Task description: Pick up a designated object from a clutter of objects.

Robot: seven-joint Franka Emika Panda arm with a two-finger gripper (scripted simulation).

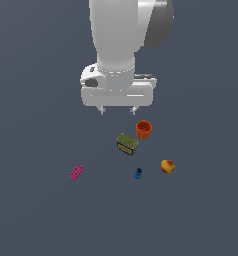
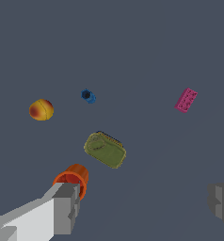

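The small orange cup [image 1: 144, 129] stands upright on the grey floor, just beside the olive-green box [image 1: 127, 143]. In the wrist view the orange cup [image 2: 75, 177] is partly hidden behind one grey finger [image 2: 62, 207]. My gripper [image 1: 118, 110] hangs open and empty above the floor, up and toward the exterior view's left of the cup; in the wrist view the gripper [image 2: 144, 203] has its fingers wide apart. The olive box [image 2: 105, 149] lies flat near the cup.
A yellow-red round fruit [image 1: 167, 166] lies at the exterior view's right, a tiny blue piece [image 1: 138, 173] sits below the box, and a flat pink brick [image 1: 76, 172] lies at the exterior view's left. They also show in the wrist view: fruit [image 2: 41, 109], blue piece [image 2: 88, 96], pink brick [image 2: 186, 100].
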